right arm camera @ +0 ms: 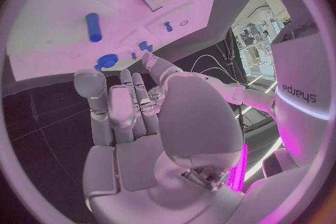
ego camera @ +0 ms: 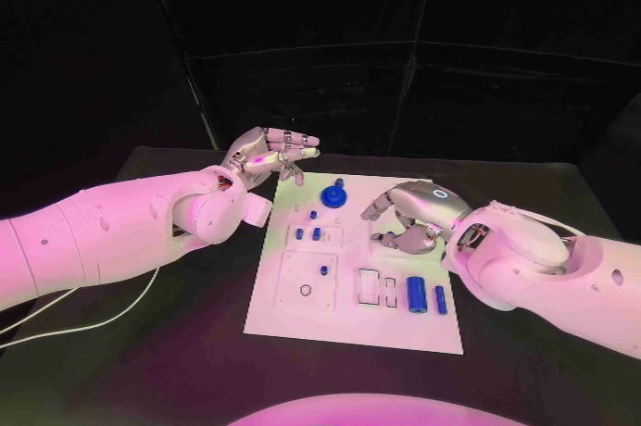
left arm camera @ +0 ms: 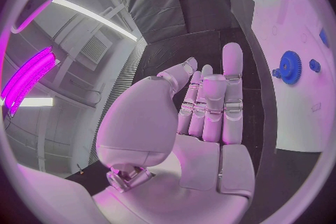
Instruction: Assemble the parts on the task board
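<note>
Head view: the white rectangular task board [ego camera: 350, 319] is seen mid-table, carrying a blue toothed gear [ego camera: 334, 199], small blue pegs [ego camera: 307, 233] and two blue cylinders [ego camera: 426, 296]. The left hand [ego camera: 271, 155] is held empty, fingers loosely apart, at the board's far corner. The right hand [ego camera: 411, 220] is curled; a grip cannot be told.

Left wrist view: fingers [left arm camera: 232, 75] are extended, nothing held.

Right wrist view: fingers [right arm camera: 120, 109] are extended side by side, nothing seen in them.

Matt white task board [ego camera: 350, 329]; glossy blue plastic parts [ego camera: 417, 294].

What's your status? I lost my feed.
Left hand and right hand empty, fingers partly open, both above the task board. Blue gear and blue parts untouched. Nothing in the way.
</note>
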Motion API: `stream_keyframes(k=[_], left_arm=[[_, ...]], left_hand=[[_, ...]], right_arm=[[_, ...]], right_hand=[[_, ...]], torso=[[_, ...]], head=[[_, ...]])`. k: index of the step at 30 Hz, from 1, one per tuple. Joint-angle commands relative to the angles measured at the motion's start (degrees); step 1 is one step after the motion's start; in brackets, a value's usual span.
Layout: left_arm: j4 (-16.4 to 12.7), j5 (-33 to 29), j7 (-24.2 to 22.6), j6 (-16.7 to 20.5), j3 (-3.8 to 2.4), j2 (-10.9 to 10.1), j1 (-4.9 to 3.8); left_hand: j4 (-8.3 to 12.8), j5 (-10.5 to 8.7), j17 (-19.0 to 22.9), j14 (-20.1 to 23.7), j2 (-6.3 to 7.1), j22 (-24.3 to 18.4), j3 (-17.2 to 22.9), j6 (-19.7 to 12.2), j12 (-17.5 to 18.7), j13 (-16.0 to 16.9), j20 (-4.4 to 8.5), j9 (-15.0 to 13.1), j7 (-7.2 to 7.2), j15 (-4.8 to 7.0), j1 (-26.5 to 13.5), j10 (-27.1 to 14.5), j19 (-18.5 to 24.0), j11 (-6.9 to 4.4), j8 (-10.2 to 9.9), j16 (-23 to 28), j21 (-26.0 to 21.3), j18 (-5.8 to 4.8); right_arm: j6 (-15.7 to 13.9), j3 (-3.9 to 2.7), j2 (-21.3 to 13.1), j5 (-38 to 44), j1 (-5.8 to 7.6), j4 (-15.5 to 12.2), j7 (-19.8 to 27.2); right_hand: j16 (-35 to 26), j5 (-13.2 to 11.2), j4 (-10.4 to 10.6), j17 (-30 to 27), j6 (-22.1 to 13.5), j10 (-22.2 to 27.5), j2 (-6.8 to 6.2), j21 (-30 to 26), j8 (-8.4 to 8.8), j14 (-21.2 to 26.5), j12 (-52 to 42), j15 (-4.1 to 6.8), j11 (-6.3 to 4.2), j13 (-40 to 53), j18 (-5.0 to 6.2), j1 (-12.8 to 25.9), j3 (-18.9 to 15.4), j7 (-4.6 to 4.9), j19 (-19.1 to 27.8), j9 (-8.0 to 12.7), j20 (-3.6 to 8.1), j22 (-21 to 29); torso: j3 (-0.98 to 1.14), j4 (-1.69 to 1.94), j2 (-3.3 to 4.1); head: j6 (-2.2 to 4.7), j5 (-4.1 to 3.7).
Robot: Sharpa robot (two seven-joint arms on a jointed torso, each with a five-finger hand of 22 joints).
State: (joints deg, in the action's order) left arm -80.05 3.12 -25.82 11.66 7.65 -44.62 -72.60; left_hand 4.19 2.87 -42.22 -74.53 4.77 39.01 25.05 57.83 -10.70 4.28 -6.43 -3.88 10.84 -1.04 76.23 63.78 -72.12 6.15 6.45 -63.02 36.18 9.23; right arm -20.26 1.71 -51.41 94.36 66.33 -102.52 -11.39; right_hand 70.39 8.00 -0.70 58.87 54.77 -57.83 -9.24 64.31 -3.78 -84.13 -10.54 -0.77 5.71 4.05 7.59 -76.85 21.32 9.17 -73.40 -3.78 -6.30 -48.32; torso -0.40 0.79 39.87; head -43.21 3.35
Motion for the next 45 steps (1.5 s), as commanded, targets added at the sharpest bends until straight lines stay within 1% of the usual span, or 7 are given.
stream_keyframes(k=[1, 7, 11, 17, 21, 31, 45], left_arm=[[-0.18, -0.17, -0.02, -0.89, -0.04, -0.01, -0.09], [-0.22, -0.17, 0.06, -0.94, -0.03, 0.28, -0.08], [-0.16, -0.17, 0.06, -1.01, 0.00, 0.42, -0.06], [-0.15, -0.17, -0.02, -1.05, 0.02, 0.47, -0.06], [-0.17, -0.17, -0.04, -1.07, 0.02, 0.47, -0.05], [-0.17, -0.17, -0.09, -1.09, 0.02, 0.51, -0.05], [-0.06, -0.17, -0.12, -1.19, 0.02, 0.63, -0.05]], left_hand=[[0.24, -0.03, 0.06, 0.39, -0.08, -0.10, -0.30, -0.39, -0.33, -0.01, -0.13, -0.02, -0.14, -0.04, -0.11, -0.44, 0.31, 0.12, -0.07, 0.03, -0.39, 1.19], [0.46, -0.03, 0.05, 0.37, -0.12, -0.10, -0.24, -0.40, -0.40, 0.01, -0.11, -0.04, -0.16, -0.01, 0.22, -0.44, 0.29, 0.10, 0.00, -0.05, -0.38, 1.21], [0.46, -0.03, 0.05, 0.37, -0.12, -0.10, -0.24, -0.40, -0.40, 0.01, -0.11, -0.04, -0.16, -0.01, 0.22, -0.44, 0.29, 0.10, 0.00, -0.05, -0.38, 1.21], [0.46, -0.03, 0.05, 0.37, -0.12, -0.10, -0.24, -0.40, -0.40, 0.01, -0.11, -0.04, -0.16, -0.01, 0.22, -0.44, 0.29, 0.10, 0.00, -0.05, -0.38, 1.21], [0.46, -0.03, 0.05, 0.37, -0.12, -0.10, -0.24, -0.40, -0.40, 0.01, -0.11, -0.04, -0.16, -0.01, 0.22, -0.44, 0.29, 0.10, 0.00, -0.05, -0.38, 1.21], [0.51, -0.04, 0.10, 0.38, -0.12, -0.10, -0.25, -0.41, -0.42, 0.01, -0.11, -0.04, -0.14, -0.01, 0.26, -0.45, 0.28, 0.11, 0.02, -0.05, -0.38, 1.21], [0.51, -0.04, 0.07, 0.37, -0.13, -0.10, -0.26, -0.42, -0.43, 0.01, -0.11, -0.05, -0.13, -0.01, 0.27, -0.46, 0.28, 0.12, 0.03, -0.08, -0.38, 1.21]], right_arm=[[3.55, 0.02, -1.26, -3.39, 0.89, 0.15, -3.58], [7.52, 0.00, -2.31, -3.64, 1.70, 1.37, -4.57], [9.03, 0.03, -1.86, -2.71, 1.81, 2.30, -4.75], [10.92, 0.09, -0.95, -1.90, 1.82, 3.33, -5.09], [12.23, 0.16, -0.08, -1.68, 1.79, 3.93, -5.27], [14.24, 0.28, 1.58, -1.54, 1.43, 5.13, -5.19], [15.16, 0.67, 2.73, -1.49, 1.03, 6.41, -5.17]], right_hand=[[-0.03, 0.29, 0.35, -0.58, -1.14, 0.44, -0.31, -0.08, 0.18, -0.82, -0.72, 0.47, -0.30, -0.10, 0.28, 0.51, -1.63, -0.76, -0.31, 0.02, 0.14, 0.33], [0.18, 0.43, 0.96, -0.64, -1.89, 0.87, -0.39, -0.28, 0.06, -0.93, -2.04, 0.67, -0.47, -0.11, 0.24, 0.08, -4.72, -0.94, -0.48, -0.08, 0.28, 0.51], [0.31, 0.61, 1.25, -0.75, -2.32, 1.95, -0.12, -0.52, 0.07, -0.97, -2.48, 0.62, -0.35, -0.20, 0.25, -0.65, -6.47, -0.72, -0.47, -0.09, 0.26, 0.81], [0.33, 0.75, 1.58, -0.98, -2.16, 2.02, 0.40, -0.57, -0.11, -0.94, -3.38, 0.63, -0.38, -0.11, 0.24, -1.30, -7.74, -0.43, -0.56, -0.18, 0.24, 0.87], [0.11, 0.98, 1.89, -1.56, -0.74, 1.33, 1.07, -0.44, -0.65, -0.82, -4.53, 0.62, -0.38, -0.02, 0.20, -1.89, -8.51, -0.14, -0.80, -0.39, 0.22, 0.67], [0.51, 1.30, 1.76, -1.37, 1.38, -1.42, 2.57, 0.56, -1.02, -0.95, -6.03, 0.73, -0.57, -0.22, -0.05, -3.88, -7.52, -0.30, -1.65, -0.44, 0.29, -0.71], [1.39, 1.48, 2.41, -0.55, 3.50, -4.06, 2.96, 1.55, -1.27, -1.24, -5.82, 0.94, -0.87, -0.35, -0.26, -3.90, -6.03, -0.35, -2.27, -0.42, 0.45, -2.00]], torso=[[-0.07, 0.10, 0.02], [-0.10, 0.33, 0.16], [0.01, 0.05, 0.02], [-0.09, 0.19, 0.01], [-0.03, 0.19, 0.07], [0.00, 0.10, 0.08], [0.02, 0.12, 0.07]], head=[[0.45, -0.54], [0.82, -0.85], [0.63, -0.69], [0.68, -0.84], [0.59, -0.80], [0.49, -0.83], [0.36, -0.79]])
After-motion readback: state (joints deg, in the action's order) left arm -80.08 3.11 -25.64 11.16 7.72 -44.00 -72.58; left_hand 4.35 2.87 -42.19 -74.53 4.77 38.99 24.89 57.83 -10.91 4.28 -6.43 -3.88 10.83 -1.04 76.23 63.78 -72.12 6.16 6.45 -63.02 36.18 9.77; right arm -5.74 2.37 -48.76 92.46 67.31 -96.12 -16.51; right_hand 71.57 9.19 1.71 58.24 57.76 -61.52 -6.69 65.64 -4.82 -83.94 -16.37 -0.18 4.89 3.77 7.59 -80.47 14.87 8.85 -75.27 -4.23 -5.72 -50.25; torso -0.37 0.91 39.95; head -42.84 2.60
